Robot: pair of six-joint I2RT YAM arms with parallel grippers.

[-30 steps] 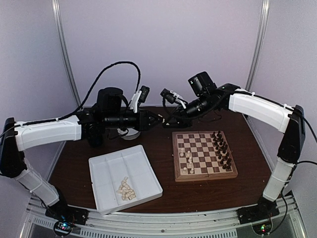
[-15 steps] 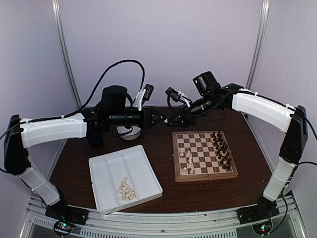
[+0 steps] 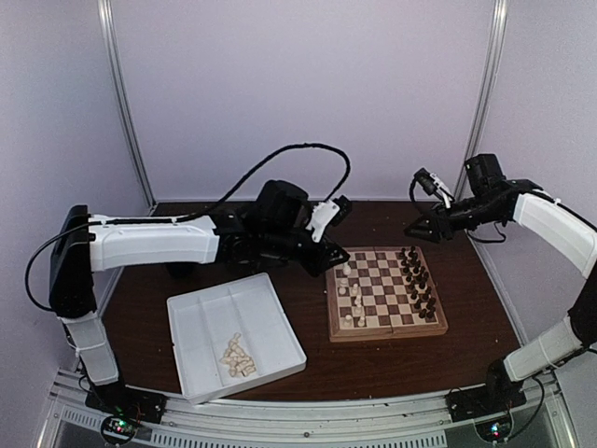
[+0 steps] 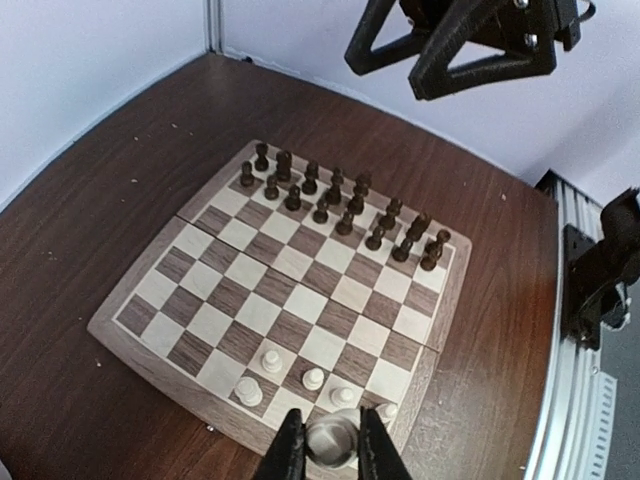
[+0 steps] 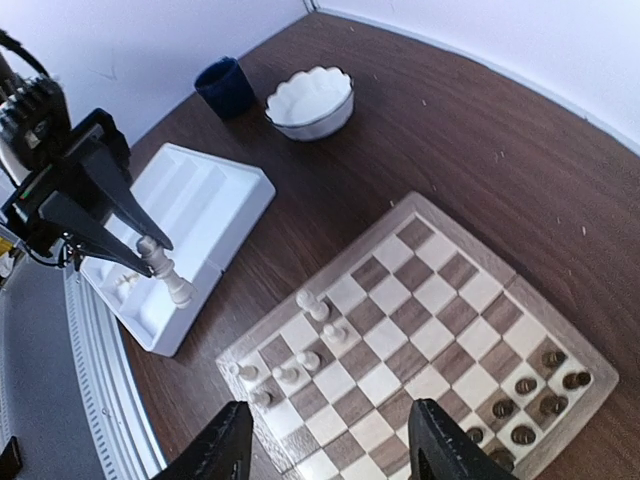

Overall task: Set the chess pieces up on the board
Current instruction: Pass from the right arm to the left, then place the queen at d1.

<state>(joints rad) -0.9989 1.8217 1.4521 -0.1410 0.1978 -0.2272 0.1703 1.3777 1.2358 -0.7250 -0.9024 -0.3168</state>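
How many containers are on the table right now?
3: the tray left of the board, the bowl and the cup side by side beyond it. Others could be hidden.

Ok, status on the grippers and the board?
Left gripper shut on a cream piece, at the board edge, cream side. Right gripper open, empty, raised near the dark side. Nothing blocking.
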